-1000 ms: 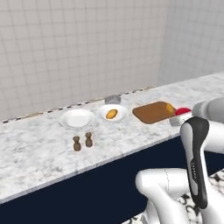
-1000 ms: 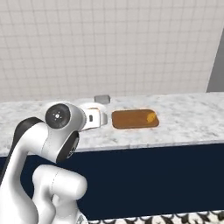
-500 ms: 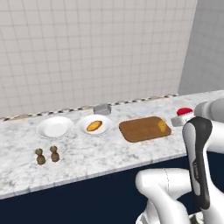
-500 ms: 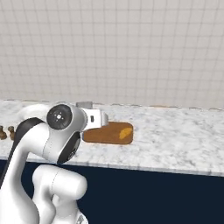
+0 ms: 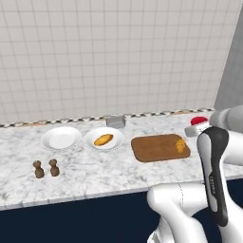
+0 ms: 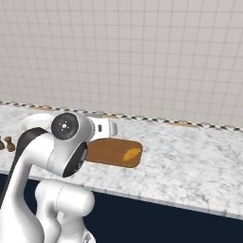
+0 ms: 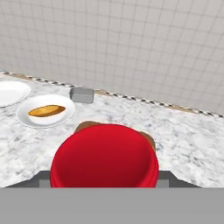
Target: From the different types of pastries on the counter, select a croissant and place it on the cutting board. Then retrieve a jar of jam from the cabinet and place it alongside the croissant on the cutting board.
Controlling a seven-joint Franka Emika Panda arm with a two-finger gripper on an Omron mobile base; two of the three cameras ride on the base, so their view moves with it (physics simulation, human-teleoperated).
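The cutting board [image 5: 156, 148] lies on the marbled counter [image 5: 95, 178], and the chunky croissant [image 5: 180, 144] rests on its right end. My gripper [image 5: 194, 130] hovers just past the board's right edge, shut on the jar of jam [image 5: 199, 121], whose red lid shows above the hand. In the hand view the red lid [image 7: 104, 157] sits close up, with the board's [image 7: 85, 127] corners peeking out behind it. From the right base view the board [image 6: 107, 151] and croissant [image 6: 132, 154] show just beyond my arm. The longer loaf-like pastry [image 5: 103, 139] lies on a white plate [image 5: 116, 137].
An empty white plate [image 5: 60, 137] stands left of the pastry plate. Two dark brown shakers [image 5: 46, 168] stand near the counter's front left. A small grey block [image 5: 115, 121] sits against the tiled wall. A grey wall panel [image 5: 230, 80] rises at the far right.
The whole scene has shifted in both base views, so the base has moved along the counter. The jar stays in my gripper beside the board's right end.
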